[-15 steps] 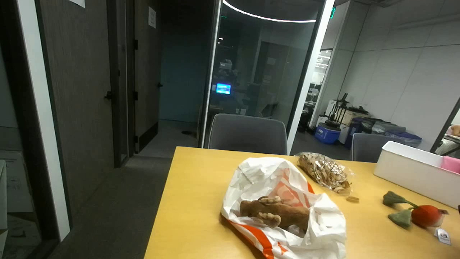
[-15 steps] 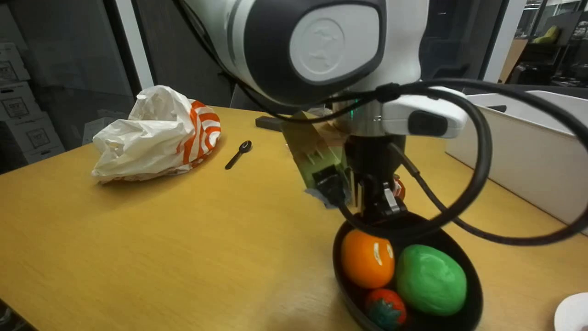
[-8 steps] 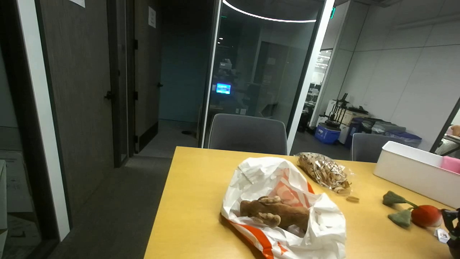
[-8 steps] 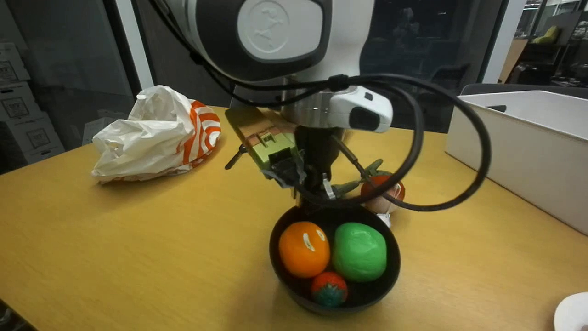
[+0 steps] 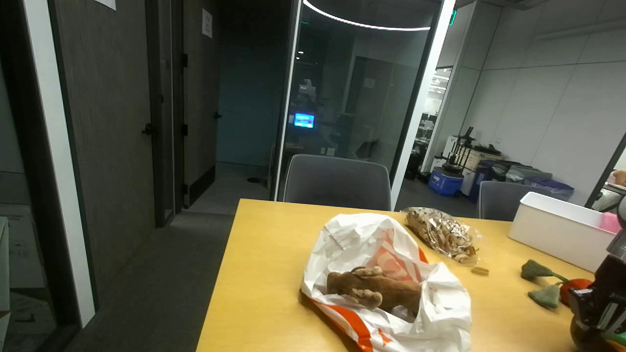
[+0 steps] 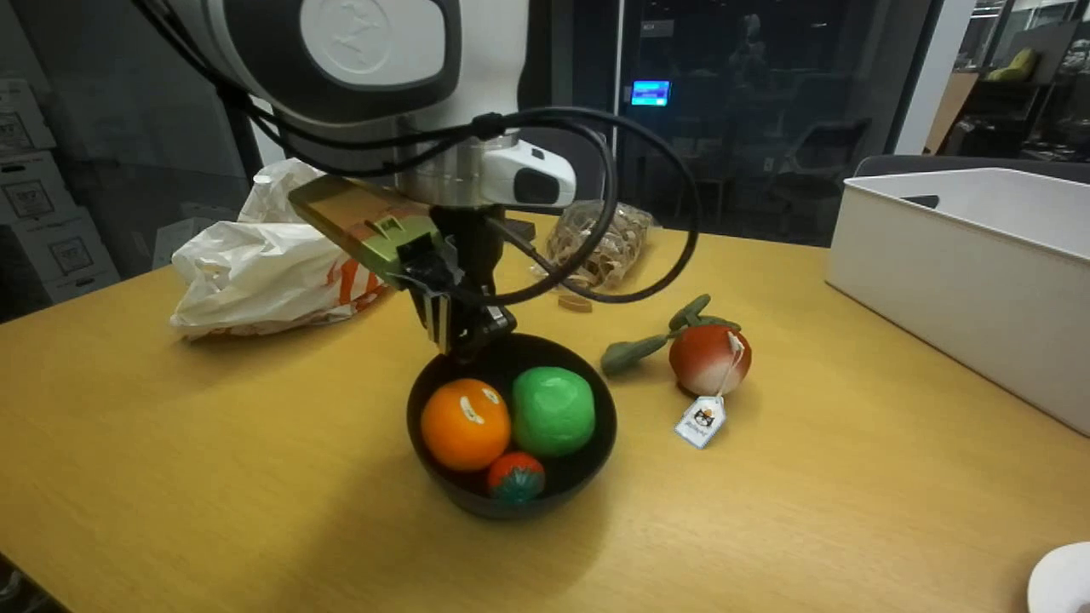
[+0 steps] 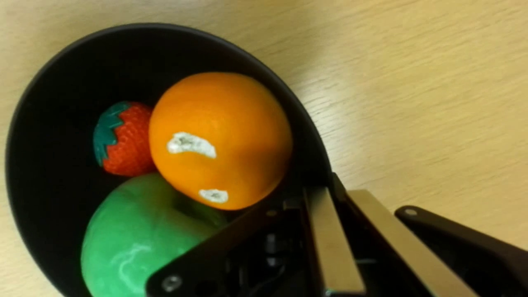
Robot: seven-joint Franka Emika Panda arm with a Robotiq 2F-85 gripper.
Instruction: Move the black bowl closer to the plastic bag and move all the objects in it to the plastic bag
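Three fruits in the black bowl, and the tool has that bowl by the rim: pinched narrow, one side of it inside the wall, the other outside. What counts for the next move is where the white plastic bag is. In an exterior view it lies up and left of the tool, partly behind the arm, with the bowl on the opposite side. So the grip is roughly on the bag side of the bowl, and I'd guess it's a drag with the tool leading. Bowl's round, so no long axis to fuss over. Can't tell if its base touches the bench or is just clear of it.

Bowl contents: orange and green fruit nearest the tool, strawberry farther off, all bunched up. If it tips, the round ones could roll, imo.

The bag has a brown plush lying in its mouth, and that mouth doesn't look aimed at the bowl, so getting fruit in may mean going around. Farther back there's a clear packet of tan bits, plus a white bin with a pink thing in it.
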